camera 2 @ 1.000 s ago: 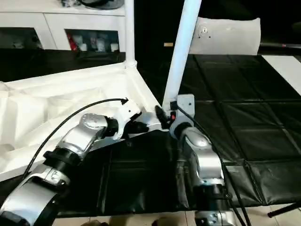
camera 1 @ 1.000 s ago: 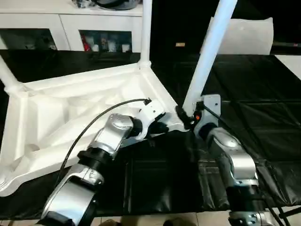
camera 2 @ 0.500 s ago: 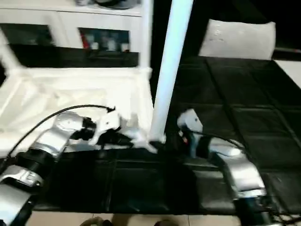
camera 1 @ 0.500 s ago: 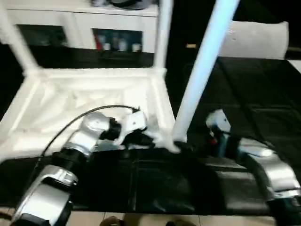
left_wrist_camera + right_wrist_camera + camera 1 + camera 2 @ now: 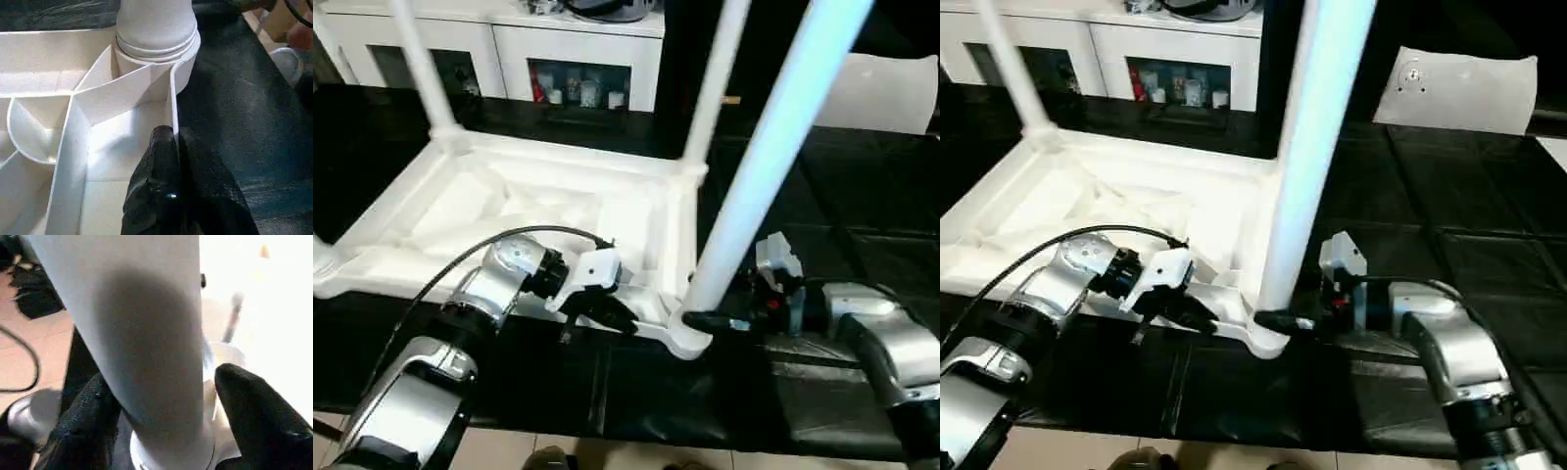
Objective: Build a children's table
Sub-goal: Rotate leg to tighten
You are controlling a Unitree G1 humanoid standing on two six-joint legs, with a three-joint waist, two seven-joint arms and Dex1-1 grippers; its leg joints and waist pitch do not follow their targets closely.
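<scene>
While left gripper pinches tabletop rim, right gripper straddles leg

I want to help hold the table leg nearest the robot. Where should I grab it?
Grab the nearest leg low down, just above its corner socket, coming in level from the side. It is round and smooth and stands nearly upright. The right gripper sits around it there.

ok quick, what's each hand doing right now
Left hand: shut on the tabletop rim, beside the corner socket.
Right hand: fingers either side of the near leg at its base; grip cannot be told.
</scene>
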